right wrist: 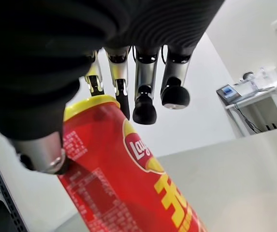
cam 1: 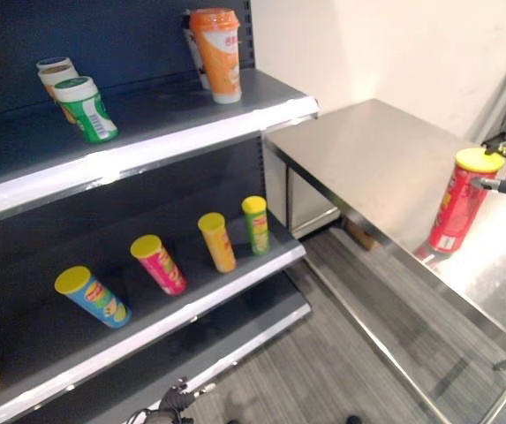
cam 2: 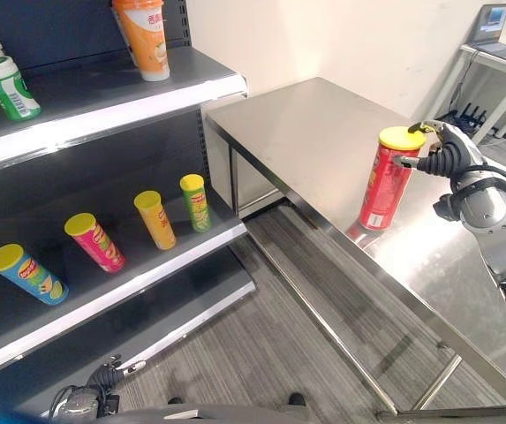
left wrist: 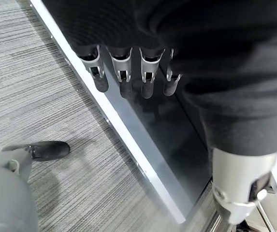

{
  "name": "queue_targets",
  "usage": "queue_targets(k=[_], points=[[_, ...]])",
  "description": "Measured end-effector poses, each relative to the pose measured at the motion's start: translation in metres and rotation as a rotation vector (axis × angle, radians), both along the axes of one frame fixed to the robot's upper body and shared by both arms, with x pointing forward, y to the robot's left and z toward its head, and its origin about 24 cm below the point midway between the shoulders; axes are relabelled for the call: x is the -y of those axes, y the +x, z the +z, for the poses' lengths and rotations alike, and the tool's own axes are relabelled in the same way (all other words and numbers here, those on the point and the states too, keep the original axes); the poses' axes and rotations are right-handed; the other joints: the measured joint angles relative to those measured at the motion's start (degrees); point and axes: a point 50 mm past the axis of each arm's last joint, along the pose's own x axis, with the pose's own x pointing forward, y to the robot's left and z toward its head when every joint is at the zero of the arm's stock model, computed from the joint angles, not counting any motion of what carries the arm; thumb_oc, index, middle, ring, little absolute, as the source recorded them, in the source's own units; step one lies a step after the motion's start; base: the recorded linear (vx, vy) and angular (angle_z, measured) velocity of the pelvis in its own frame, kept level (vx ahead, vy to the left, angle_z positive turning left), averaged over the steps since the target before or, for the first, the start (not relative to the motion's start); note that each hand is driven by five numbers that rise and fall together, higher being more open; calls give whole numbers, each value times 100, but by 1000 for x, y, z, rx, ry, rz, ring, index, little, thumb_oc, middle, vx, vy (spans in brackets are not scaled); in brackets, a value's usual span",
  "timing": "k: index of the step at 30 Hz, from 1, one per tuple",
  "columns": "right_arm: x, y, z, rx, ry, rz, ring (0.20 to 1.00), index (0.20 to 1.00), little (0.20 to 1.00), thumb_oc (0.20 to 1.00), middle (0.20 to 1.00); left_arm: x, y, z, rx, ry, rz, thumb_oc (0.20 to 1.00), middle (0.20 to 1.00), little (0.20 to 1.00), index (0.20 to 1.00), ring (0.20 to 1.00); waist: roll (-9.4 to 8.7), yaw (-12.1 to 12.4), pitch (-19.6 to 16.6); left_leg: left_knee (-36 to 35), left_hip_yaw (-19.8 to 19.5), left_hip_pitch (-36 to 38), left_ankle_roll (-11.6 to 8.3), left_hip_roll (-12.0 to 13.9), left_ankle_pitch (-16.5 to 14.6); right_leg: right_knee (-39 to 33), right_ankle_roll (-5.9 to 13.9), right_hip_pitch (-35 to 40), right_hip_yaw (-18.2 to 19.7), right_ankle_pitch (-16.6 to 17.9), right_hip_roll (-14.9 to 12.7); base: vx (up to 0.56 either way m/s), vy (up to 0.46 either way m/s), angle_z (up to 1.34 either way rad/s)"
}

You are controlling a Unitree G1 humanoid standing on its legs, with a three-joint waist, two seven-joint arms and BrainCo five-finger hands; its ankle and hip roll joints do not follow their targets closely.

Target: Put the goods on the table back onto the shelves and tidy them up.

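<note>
Left eye view: a red can (cam 1: 458, 205) with a yellow lid stands upright on the steel desk (cam 1: 367, 159); four cans and part of a fifth stand upright on the lower shelf (cam 1: 191, 300). Right eye view: the right hand (cam 2: 442, 152) is at the can's top. Left wrist view: the left hand (left wrist: 128, 72) hangs near the floor (left wrist: 41, 96), fingers straight, holding nothing. Right wrist view: fingers (right wrist: 145, 92) and thumb bracket the can without clearly closing on it; grip cannot be told.
</note>
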Motion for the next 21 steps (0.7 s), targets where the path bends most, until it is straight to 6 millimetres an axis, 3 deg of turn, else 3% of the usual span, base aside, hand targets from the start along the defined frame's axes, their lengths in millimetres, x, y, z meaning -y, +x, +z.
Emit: queue_targets(k=[4, 9, 21], points=[[-7, -10, 14, 120, -104, 5, 200, 200, 200, 200, 200, 8, 4, -2, 14, -11, 33, 1000, 1000, 1000, 1000, 1000, 135, -111, 42, 1, 28, -74, -29, -1, 18, 0, 29, -60, 18, 18, 2, 10, -4, -2], [6, -14, -2, 59, -99, -47, 200, 200, 200, 200, 200, 8, 2, -2, 10, -11, 34, 1000, 1000, 1000, 1000, 1000, 150, -154, 77, 1, 28, -67, -29, -2, 18, 0, 31, -59, 19, 17, 1, 0, 0, 0], [6, -14, -1, 61, -97, -50, 200, 200, 200, 200, 200, 8, 3, -2, 12, -11, 34, 1000, 1000, 1000, 1000, 1000, 127, -158, 124, 2, 45, -28, -29, -1, 18, 0, 32, -54, 32, 16, 1, 0, 0, 0]])
